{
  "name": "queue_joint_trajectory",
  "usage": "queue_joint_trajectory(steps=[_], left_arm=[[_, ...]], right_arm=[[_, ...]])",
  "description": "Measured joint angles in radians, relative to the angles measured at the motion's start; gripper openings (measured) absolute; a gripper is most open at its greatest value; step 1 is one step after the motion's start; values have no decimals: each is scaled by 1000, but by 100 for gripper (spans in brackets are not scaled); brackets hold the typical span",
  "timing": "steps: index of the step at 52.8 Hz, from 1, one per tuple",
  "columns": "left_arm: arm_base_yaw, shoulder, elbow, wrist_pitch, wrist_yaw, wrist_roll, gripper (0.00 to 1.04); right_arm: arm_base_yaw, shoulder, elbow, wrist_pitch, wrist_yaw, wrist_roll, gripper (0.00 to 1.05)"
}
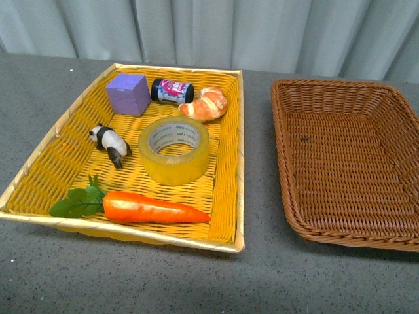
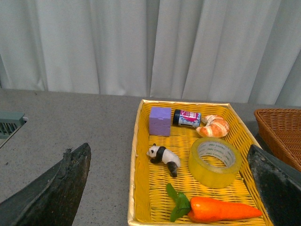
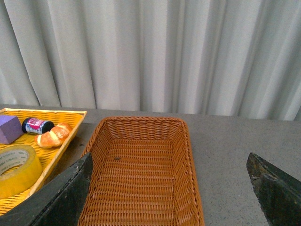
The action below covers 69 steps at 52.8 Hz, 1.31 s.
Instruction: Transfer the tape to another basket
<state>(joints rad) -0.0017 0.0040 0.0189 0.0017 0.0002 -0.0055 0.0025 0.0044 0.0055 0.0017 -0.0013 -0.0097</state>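
Note:
The yellow tape roll (image 1: 174, 150) lies flat in the middle of the bright yellow tray basket (image 1: 230, 157). It also shows in the left wrist view (image 2: 215, 162) and at the edge of the right wrist view (image 3: 14, 170). The brown wicker basket (image 1: 347, 160) stands to the right of the tray and holds nothing; it fills the right wrist view (image 3: 138, 174). My left gripper (image 2: 174, 188) is open, raised above and short of the tray. My right gripper (image 3: 171, 188) is open above the brown basket's near end. Neither arm shows in the front view.
The yellow tray also holds a purple cube (image 1: 127, 93), a small dark jar (image 1: 172, 90), a croissant (image 1: 205, 103), a panda figure (image 1: 110, 143) and a carrot (image 1: 147, 207). Grey tabletop (image 1: 262, 275) lies around both baskets. A curtain hangs behind.

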Motion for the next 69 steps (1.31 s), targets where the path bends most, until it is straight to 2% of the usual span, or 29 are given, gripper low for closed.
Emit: queue_joint_trajectory(steps=[69], left_arm=[[0,0,0,0,0,0,98]], right_arm=[[0,0,0,0,0,0,96]])
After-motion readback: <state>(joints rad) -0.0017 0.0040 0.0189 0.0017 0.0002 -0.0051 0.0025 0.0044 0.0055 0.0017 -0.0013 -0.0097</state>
